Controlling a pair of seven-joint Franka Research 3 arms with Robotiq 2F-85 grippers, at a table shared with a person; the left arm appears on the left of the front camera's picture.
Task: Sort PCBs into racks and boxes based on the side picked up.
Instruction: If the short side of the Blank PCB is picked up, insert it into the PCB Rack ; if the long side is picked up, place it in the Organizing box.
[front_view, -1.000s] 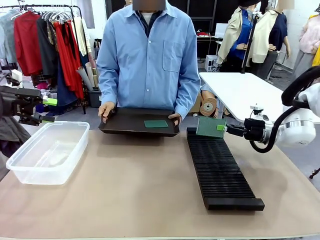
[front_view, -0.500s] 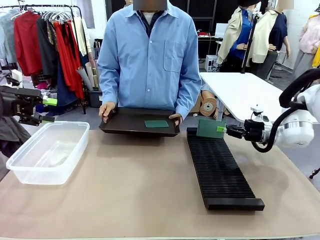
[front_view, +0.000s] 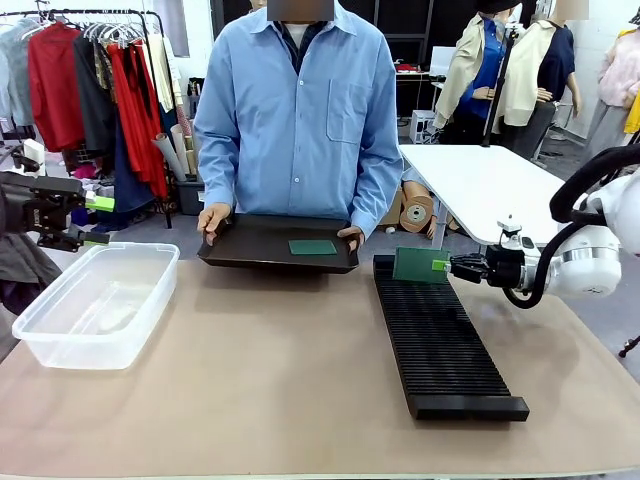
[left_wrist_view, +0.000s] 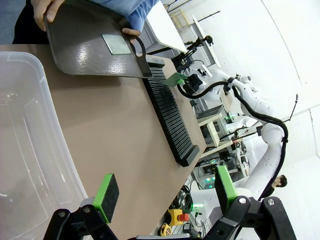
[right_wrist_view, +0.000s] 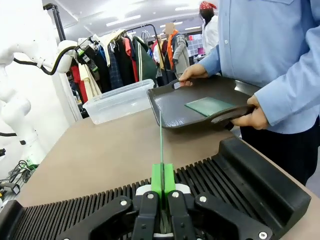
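Note:
My right gripper (front_view: 443, 266) is shut on a green PCB (front_view: 418, 265), holding it upright on edge over the far end of the long black slotted rack (front_view: 440, 340). In the right wrist view the PCB (right_wrist_view: 160, 145) shows edge-on between the green pads (right_wrist_view: 163, 181), its lower edge at the rack (right_wrist_view: 210, 180) slots. Another PCB (front_view: 313, 247) lies flat on the shallow black tray (front_view: 250, 255) that the person holds with both hands. My left gripper (left_wrist_view: 162, 190) hangs open beside the clear plastic tub (front_view: 95, 300) at the left, nothing between its fingers.
The person in a blue shirt stands at the far side, hands (front_view: 212, 220) gripping the tray's ends. A white table (front_view: 490, 185) stands behind at the right, and a clothes rail (front_view: 90, 80) behind at the left. Bare brown tabletop (front_view: 270, 370) lies between tub and rack.
My right gripper has lowered the PCB toward the rack's far slots and shifted slightly left. The left arm, the tray and the person's hands have stayed put.

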